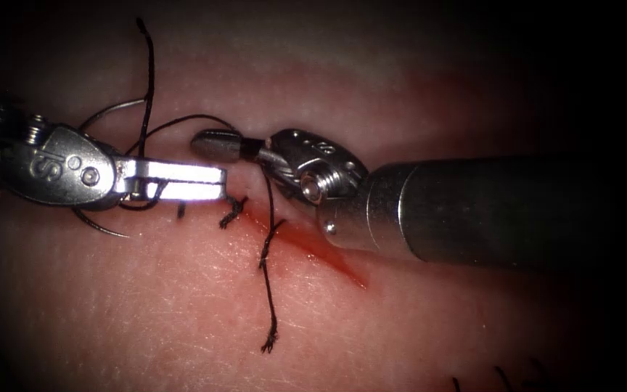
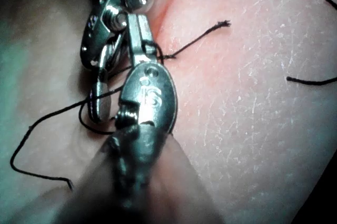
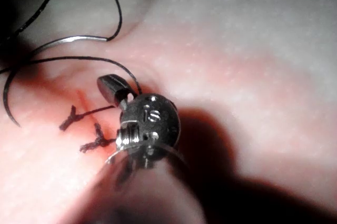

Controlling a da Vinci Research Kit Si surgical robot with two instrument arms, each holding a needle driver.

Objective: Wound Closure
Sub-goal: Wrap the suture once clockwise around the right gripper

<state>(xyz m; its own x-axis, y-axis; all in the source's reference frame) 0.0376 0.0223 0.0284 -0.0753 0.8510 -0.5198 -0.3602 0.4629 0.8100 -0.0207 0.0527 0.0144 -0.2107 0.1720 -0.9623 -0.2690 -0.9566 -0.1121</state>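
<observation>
The curved needle (image 1: 103, 226) lies loose on the tissue (image 1: 183, 305) left of the cut (image 1: 313, 250), out of the tissue and held by neither tool; its arc runs behind the left tool's wrist. In the right wrist view the needle (image 3: 73, 38) rests flat with thread leaving its end. The left tool (image 1: 219, 176) has its jaws shut just above the cut, with a loop of thread (image 1: 186, 117) passing around them. The right tool (image 1: 206, 141) is shut on the thread near the base of its jaws. A frayed tail (image 1: 268, 290) hangs down across the cut.
Two dark knotted stitches (image 1: 232, 212) with short cut ends sit on the cut, also seen as stitches (image 3: 71, 118). Red fluid (image 1: 342, 270) lines the cut. The tools lie side by side, the left tool (image 2: 136, 23) close beside the right tool (image 2: 99, 109). More thread ends (image 1: 498, 377) lie lower right.
</observation>
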